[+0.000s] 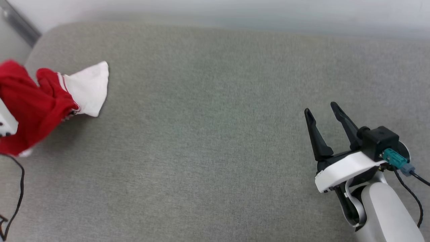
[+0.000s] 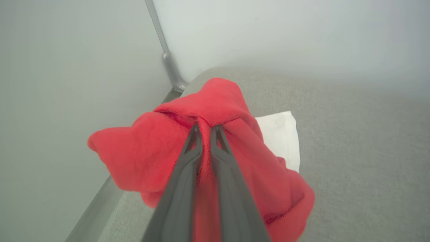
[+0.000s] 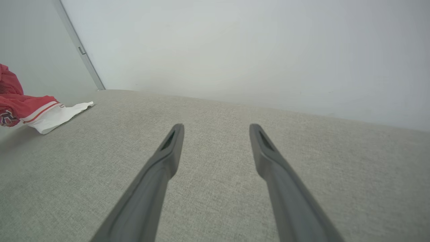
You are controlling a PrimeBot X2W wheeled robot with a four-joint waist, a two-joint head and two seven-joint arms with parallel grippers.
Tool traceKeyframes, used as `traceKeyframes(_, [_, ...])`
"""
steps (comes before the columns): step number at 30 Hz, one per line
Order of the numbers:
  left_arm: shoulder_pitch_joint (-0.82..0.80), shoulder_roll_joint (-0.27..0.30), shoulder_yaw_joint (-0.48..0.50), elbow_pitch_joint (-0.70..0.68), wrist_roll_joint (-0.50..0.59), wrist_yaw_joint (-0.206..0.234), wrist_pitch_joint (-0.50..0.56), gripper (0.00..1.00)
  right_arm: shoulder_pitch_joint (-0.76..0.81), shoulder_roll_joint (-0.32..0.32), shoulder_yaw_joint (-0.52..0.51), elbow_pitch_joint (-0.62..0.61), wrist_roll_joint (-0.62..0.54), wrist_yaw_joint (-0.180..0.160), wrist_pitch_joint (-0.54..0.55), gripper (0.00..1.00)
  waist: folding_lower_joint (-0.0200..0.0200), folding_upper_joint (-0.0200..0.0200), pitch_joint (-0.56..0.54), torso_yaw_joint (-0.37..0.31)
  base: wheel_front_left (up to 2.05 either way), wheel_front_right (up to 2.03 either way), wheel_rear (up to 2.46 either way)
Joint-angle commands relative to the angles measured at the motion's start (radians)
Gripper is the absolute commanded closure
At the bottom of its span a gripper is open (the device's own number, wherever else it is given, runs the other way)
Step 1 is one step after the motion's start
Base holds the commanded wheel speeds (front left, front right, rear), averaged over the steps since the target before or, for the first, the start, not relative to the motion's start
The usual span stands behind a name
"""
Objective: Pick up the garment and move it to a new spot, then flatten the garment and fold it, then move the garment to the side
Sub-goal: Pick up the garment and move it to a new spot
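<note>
We find the garment (image 1: 33, 101) at the 9 o'clock edge of the head view, toward the far-left corner of a grey fabric-covered surface (image 1: 215, 141). Its red body is bunched into a loose heap. One white sleeve (image 1: 89, 87) spreads out from the heap toward 3 o'clock and lies flat on the fabric. Red-and-white striped trim shows where the sleeve meets the red cloth.

In the left wrist view, the left gripper (image 2: 205, 129) has its two dark fingers drawn narrow, almost together. The tips are sunk into a fold of the red cloth, which gathers around them, and we judge the fold pinched between them.

The right gripper (image 1: 320, 107) sits at 4 o'clock in the head view, well apart from the garment. Its fingers point toward 11 o'clock and are spread wide with nothing between them. In the right wrist view we see them over bare grey fabric, with the garment off at 9 o'clock.

A pale wall (image 3: 235, 50) borders the surface at 12 o'clock. A black cable (image 1: 20, 181) hangs at 8 o'clock in the head view.
</note>
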Motion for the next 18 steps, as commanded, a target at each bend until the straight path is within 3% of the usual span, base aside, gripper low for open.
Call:
traceKeyframes(1, [-0.023, -0.004, -0.004, -0.01, 0.016, 0.008, -0.043, 1.0, 0.014, 0.003, -0.006, -0.002, 0.001, 0.0, 0.0, 0.0, -0.0001, 0.0, -0.065, 0.017, 0.0, 0.0, 0.0])
traceKeyframes(12, [-0.083, -0.101, -0.056, -0.06, 0.097, 0.031, -0.338, 1.0, 0.106, 0.032, -0.046, -0.016, -0.007, 0.0, 0.022, 0.0, -0.0001, 0.0, -0.215, -0.019, 0.0, 0.0, 0.0])
traceKeyframes(16, [-0.085, -0.167, -0.093, -0.094, 0.102, 0.025, -0.384, 1.0, 0.139, 0.037, -0.071, -0.033, -0.012, 0.0, 0.033, 0.0, -0.0001, 0.0, -0.237, -0.054, 0.0, 0.0, 0.0])
traceKeyframes(18, [-0.07, -0.227, -0.127, -0.112, 0.094, 0.011, -0.402, 1.0, 0.157, 0.045, -0.076, -0.045, -0.018, 0.0, 0.043, 0.0, -0.0001, 0.0, -0.247, -0.091, 0.0, 0.0, 0.0])
